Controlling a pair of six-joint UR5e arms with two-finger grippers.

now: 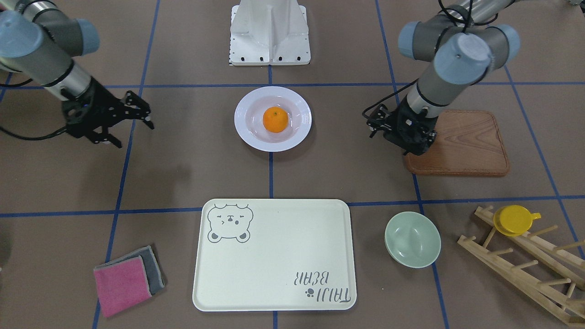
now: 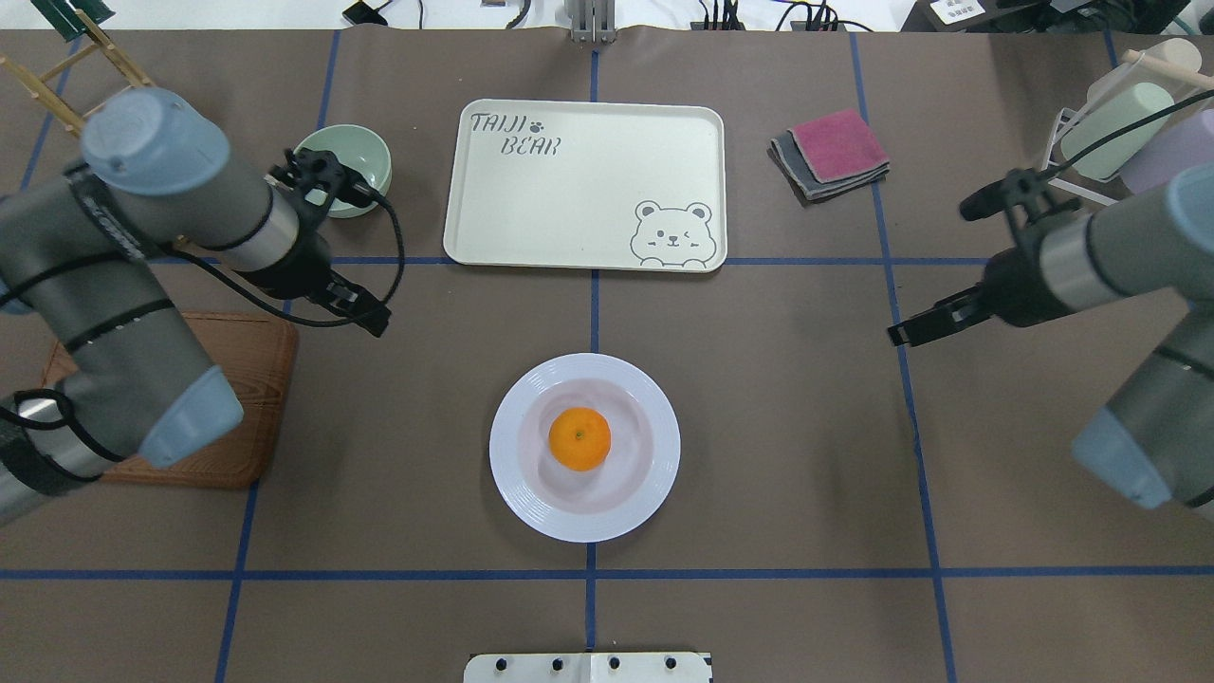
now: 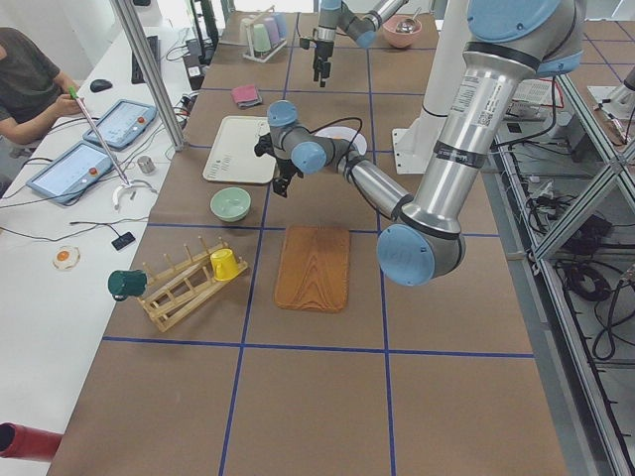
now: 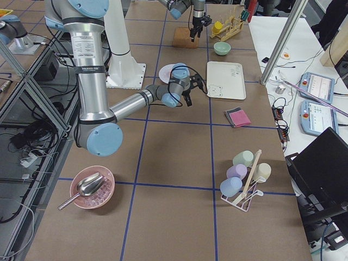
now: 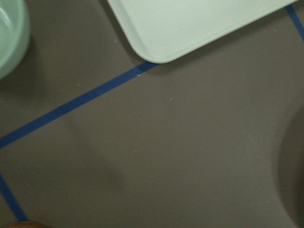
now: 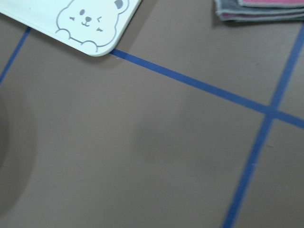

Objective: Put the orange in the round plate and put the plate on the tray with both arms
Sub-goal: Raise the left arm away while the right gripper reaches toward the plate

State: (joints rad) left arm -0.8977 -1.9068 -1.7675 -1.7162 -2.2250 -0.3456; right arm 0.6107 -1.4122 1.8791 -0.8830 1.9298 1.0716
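Observation:
The orange (image 1: 275, 119) lies in the middle of the white round plate (image 1: 242, 121), which stands on the table between the two arms. In the overhead view the orange (image 2: 579, 439) and the plate (image 2: 517, 479) sit nearer the robot than the cream bear tray (image 2: 569, 190). The tray (image 1: 274, 256) holds nothing. My left gripper (image 1: 371, 124) hovers beside the plate on the wooden board's side, open and holding nothing. On the plate's other side my right gripper (image 1: 135, 132) hangs open too, well apart from the plate. Neither wrist view shows fingers; both show table and a tray corner (image 5: 190, 23).
A brown wooden board (image 1: 470, 141) lies under the left arm. A pale-green bowl (image 1: 412, 238) stands beside the tray, and a wooden rack with a yellow cup (image 1: 516, 219) beyond it. Folded pink and grey cloths (image 1: 128, 278) lie on the tray's other side. The robot base (image 1: 269, 34) stands behind the plate.

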